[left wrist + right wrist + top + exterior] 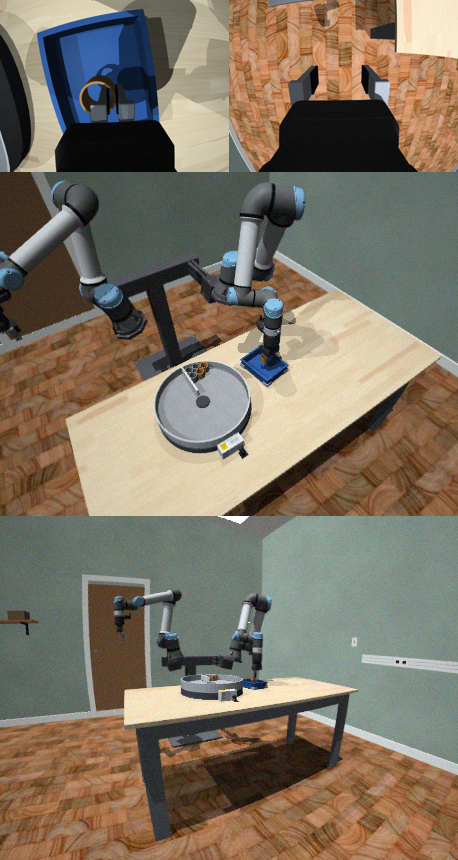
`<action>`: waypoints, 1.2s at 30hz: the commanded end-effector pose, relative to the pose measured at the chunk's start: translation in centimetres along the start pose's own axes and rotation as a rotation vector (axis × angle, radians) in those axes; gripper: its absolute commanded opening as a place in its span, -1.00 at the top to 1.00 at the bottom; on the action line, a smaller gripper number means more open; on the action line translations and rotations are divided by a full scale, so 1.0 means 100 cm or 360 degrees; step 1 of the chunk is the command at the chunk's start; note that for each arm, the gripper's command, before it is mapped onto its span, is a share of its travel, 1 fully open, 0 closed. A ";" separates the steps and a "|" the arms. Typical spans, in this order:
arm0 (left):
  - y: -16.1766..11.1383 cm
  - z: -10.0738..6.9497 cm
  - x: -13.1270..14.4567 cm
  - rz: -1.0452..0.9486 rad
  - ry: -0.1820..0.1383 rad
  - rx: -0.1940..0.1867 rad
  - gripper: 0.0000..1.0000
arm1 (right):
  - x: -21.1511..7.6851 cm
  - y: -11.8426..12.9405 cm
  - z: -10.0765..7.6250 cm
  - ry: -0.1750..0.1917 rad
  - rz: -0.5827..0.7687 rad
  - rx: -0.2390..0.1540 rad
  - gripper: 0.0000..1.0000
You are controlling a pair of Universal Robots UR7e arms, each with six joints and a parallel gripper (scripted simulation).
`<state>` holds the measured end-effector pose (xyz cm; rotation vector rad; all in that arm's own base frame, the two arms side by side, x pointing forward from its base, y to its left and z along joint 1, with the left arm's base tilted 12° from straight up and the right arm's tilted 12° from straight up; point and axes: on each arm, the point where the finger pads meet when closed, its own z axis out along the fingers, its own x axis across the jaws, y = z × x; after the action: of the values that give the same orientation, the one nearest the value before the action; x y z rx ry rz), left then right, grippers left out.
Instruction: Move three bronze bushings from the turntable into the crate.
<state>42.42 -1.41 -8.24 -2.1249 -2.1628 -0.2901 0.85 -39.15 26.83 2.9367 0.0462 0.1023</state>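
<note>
Left gripper [265, 358] [254, 675] [111, 99] was clamped on a bronze bushing's wall [264, 359] [253, 677] [81, 93] over the crate [276, 376] [261, 687] [49, 82], at two o'clock from the turntable [172, 427] [211, 688] [3, 157]. Right gripper's [15, 334] [123, 636] [339, 80] fingers stood apart.

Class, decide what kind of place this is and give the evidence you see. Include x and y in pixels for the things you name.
Probably a robotics lab or training workcell: two jointed robot arms on a dark stand [161, 317] share a wooden table [320, 387] [285, 696] with a turntable [175, 422] [212, 688] and a blue crate [272, 377] [257, 685] [92, 17].

In the top view, a pale wooden table [320, 397] [280, 698] is seen slanting across the frame. A round turntable [170, 422] [212, 688] is borne at its lower left; a blue crate [270, 378] [260, 686] is set near the centre, upright.
</note>
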 end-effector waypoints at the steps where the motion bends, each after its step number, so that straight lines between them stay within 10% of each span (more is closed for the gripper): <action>1: 0.000 0.000 0.001 -0.0001 0.0000 -0.0002 1.00 | -0.001 -0.001 0.000 0.0000 0.0001 0.0000 -1.00; 36: -0.001 0.002 0.001 -0.0001 0.0001 0.0000 1.00 | -0.001 -0.001 0.000 0.0000 0.0001 0.0000 -1.00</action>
<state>42.39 -1.39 -8.32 -2.1258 -2.1633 -0.2907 0.85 -39.15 26.83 2.9367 0.0462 0.1023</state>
